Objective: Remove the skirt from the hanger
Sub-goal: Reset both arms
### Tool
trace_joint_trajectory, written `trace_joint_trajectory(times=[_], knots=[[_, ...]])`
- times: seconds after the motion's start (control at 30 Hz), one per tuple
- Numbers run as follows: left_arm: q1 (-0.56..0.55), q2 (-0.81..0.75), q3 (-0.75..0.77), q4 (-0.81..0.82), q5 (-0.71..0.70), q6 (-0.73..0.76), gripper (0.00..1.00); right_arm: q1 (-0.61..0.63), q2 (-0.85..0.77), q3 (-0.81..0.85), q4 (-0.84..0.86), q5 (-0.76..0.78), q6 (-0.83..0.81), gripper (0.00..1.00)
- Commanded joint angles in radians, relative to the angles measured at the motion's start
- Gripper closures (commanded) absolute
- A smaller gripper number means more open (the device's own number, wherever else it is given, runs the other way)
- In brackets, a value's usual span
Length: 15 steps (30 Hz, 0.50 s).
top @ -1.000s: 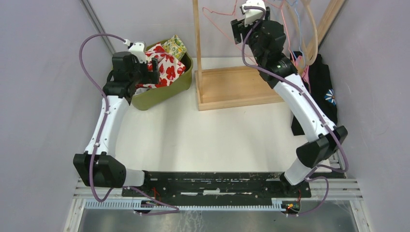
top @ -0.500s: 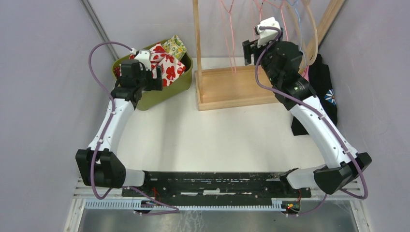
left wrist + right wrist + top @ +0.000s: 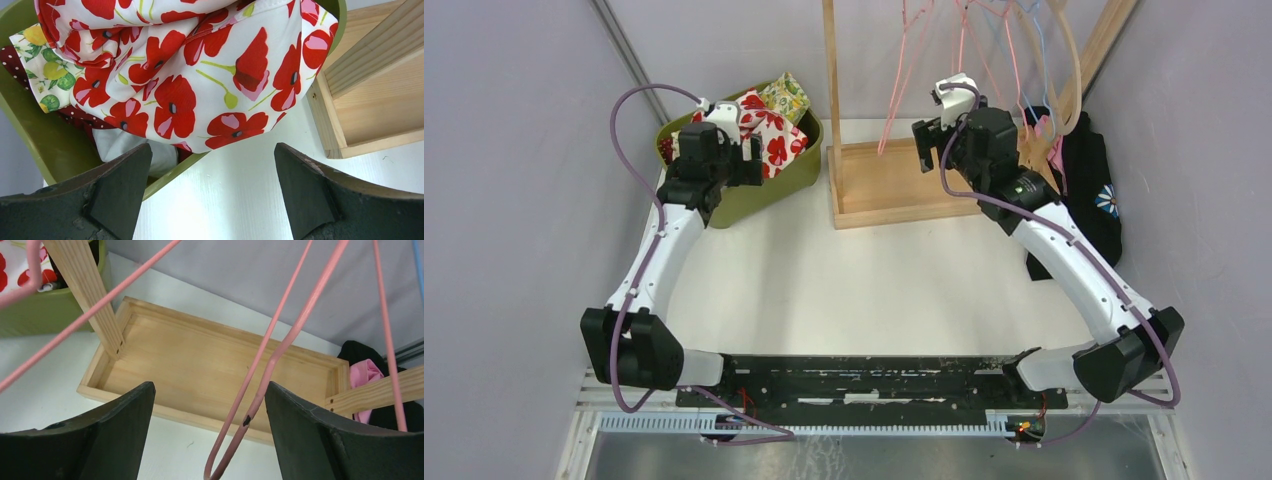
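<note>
The skirt (image 3: 774, 135), white with red poppies, lies piled in the green basket (image 3: 759, 198); in the left wrist view the skirt (image 3: 200, 75) drapes over the basket's rim (image 3: 30, 135). My left gripper (image 3: 752, 165) is open and empty just in front of the basket; in its own view (image 3: 212, 190) white table, pale cloth and the basket's rim show between the fingers. My right gripper (image 3: 921, 145) is open above the wooden rack base. A bare pink hanger (image 3: 272, 360) hangs between its fingers (image 3: 210, 430), close to the right one and not gripped.
The wooden rack has a tray base (image 3: 904, 185) and an upright post (image 3: 829, 70). Several bare pink, blue and wooden hangers (image 3: 1014, 40) hang above. A black garment (image 3: 1089, 170) with pink cloth (image 3: 364, 375) lies at the right wall. Other clothes sit in the basket.
My right gripper has come down but is still well above the rack's base, and the hangers swing. My left gripper has moved down slightly.
</note>
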Motion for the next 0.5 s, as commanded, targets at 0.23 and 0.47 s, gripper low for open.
trace_joint_trajectory(times=[0.23, 0.47], knots=[[-0.007, -0.011, -0.029, 0.062, -0.018, -0.002, 0.01, 0.004, -0.019, -0.067, 0.027, -0.012, 0.074, 0.13], [-0.007, -0.002, -0.003, 0.039, -0.018, -0.01, 0.01, 0.004, -0.016, -0.063, 0.023, -0.017, 0.071, 0.12]])
